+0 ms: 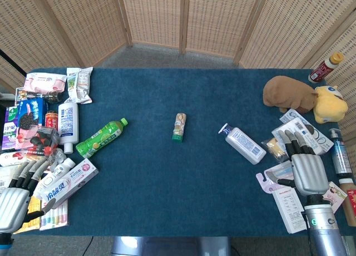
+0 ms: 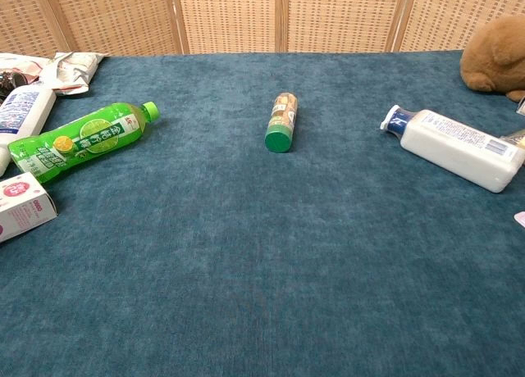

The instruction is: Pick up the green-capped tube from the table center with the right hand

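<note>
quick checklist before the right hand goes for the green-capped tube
1. Tube lying alone at table center, nothing touching it: ok.
2. Right hand free, holding nothing, fingers apart: ok.
3. Path to the tube: white bottle lies between, so go over or around it: not ok.
4. Left hand parked at the near left edge, out of the way: ok.
5. Green cap faces the robot: ok.
6. Tube's tendency to roll: cannot tell.

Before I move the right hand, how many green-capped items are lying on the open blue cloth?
2. The green-capped tube lies at the table center; the green drink bottle lies to its left, tilted. The cluttered side piles may hide others.
</note>
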